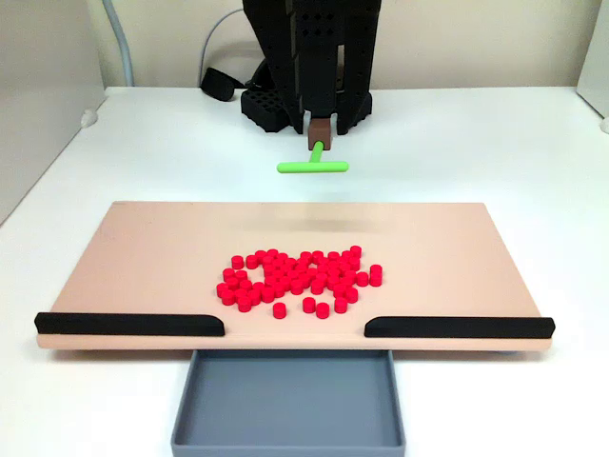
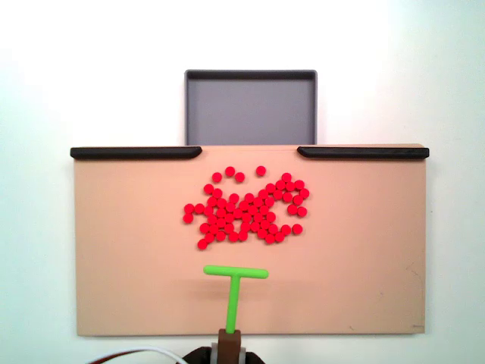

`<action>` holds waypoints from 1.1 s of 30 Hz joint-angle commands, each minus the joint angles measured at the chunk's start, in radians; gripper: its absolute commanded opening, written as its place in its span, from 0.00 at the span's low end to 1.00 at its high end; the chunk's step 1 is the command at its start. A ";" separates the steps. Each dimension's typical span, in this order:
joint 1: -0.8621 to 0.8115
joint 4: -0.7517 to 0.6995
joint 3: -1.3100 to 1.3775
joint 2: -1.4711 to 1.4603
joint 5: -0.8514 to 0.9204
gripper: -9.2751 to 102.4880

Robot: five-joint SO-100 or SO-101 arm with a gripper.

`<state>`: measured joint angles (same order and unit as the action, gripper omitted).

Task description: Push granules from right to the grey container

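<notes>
The granules (image 1: 300, 276) (image 2: 250, 212) are a loose cluster of small red pellets near the middle of the tan board (image 1: 143, 257) (image 2: 121, 250); a few stray ones lie on the tray side. The grey container (image 1: 285, 400) (image 2: 250, 106) sits against the board's edge, behind the gap between two black strips, and looks empty. My gripper (image 1: 321, 126) (image 2: 228, 345) is shut on the brown handle of a green T-shaped stick (image 1: 312, 167) (image 2: 236, 271). The crossbar hangs above the board on the arm's side of the pellets, clear of them.
Two black edge strips (image 1: 128, 325) (image 1: 457, 327) line the board's tray-side edge, also seen from above (image 2: 135, 152) (image 2: 362, 152). The arm's black base (image 1: 309, 57) stands behind the board on a white table. A white cable (image 2: 144, 353) runs near the base.
</notes>
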<state>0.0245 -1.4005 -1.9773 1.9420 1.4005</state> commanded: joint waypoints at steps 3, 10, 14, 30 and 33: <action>-0.006 0.005 0.015 0.002 0.014 0.08; -0.003 0.005 0.015 0.003 0.014 0.08; -0.003 0.005 0.015 0.002 0.015 0.08; -0.017 0.005 0.015 0.012 0.057 0.08; -0.031 0.005 0.015 0.020 0.115 0.08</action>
<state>0.0077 -1.4005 -1.9773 1.9221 1.4634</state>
